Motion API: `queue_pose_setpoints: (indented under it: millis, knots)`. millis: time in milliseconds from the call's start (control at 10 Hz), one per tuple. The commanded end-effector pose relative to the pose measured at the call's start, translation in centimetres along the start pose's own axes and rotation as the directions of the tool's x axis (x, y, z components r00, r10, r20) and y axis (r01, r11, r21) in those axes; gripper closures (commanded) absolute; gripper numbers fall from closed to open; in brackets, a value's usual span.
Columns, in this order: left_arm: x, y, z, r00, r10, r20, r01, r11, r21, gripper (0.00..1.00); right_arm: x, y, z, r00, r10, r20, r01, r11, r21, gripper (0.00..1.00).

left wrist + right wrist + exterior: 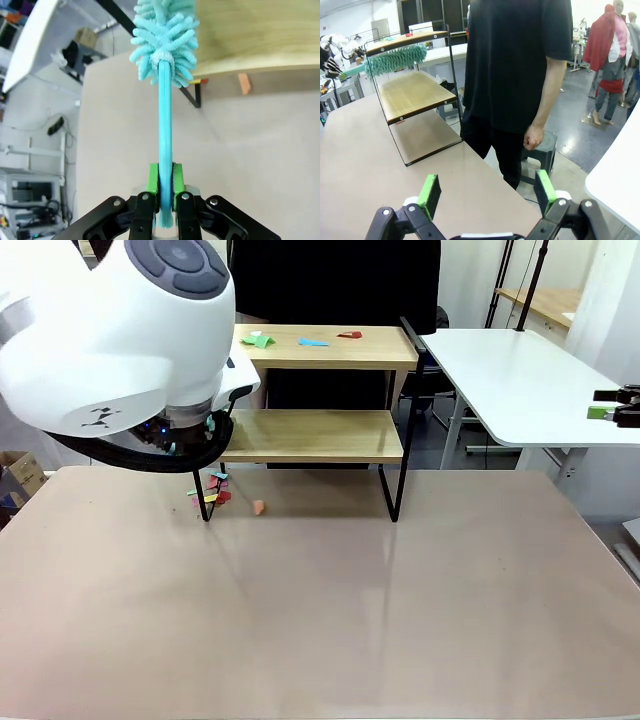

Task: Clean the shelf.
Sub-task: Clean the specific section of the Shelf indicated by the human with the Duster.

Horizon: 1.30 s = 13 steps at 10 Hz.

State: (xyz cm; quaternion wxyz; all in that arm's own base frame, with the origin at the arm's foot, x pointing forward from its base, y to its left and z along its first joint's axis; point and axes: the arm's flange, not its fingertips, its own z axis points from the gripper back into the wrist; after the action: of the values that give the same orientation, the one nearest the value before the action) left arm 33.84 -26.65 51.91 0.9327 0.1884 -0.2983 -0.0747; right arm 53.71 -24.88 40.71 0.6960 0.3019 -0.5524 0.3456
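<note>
Here we see our left gripper (166,177) clamped on the handle of a teal duster (165,110). Its fluffy head reaches ahead of the fingers to the shelf (320,435), between the two boards. Coloured scraps (300,339) lie on the top board. Our right gripper (487,192) is spread wide and holds nothing, with the shelf well ahead of it and a person (520,65) nearer.

Bright, even light falls from above; the shelf (320,435) lays a soft shadow on the table (400,620) beneath it. Left of the shelf the near arm (110,330) is blurred; wrist views bend at their edges.
</note>
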Motion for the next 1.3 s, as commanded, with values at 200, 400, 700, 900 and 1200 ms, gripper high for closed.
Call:
queue_pose_setpoints:
  millis: [200,400,700,900,1200]
  knots:
    - [0.2,0.0,-1.7,0.998,0.012,-0.059,-0.012,1.0,0.005,0.86,0.3,0.1,0.0,1.0,0.004,0.0,-0.004,1.0,0.001,0.0]
    - [0.2,0.0,-1.7,0.998,0.012,-0.059,-0.012,1.0,0.005,0.86,0.3,0.1,0.0,1.0,0.004,0.0,-0.004,1.0,0.001,0.0]
    - [-0.2,0.8,-0.4,0.993,-0.106,0.052,0.113,0.982,-0.154,0.86,0.3,0.1,0.0,1.0,0.004,0.0,-0.004,1.0,0.001,0.0]
    - [-0.4,3.5,0.0,0.982,-0.171,0.075,0.184,0.952,-0.243,0.86,0.3,0.1,0.0,1.0,0.004,0.0,-0.004,1.0,0.001,0.0]
    - [-0.9,7.6,0.7,0.944,-0.308,0.12,0.329,0.85,-0.411,0.86,0.3,0.1,0.0,1.0,0.004,0.0,-0.004,1.0,0.001,0.0]
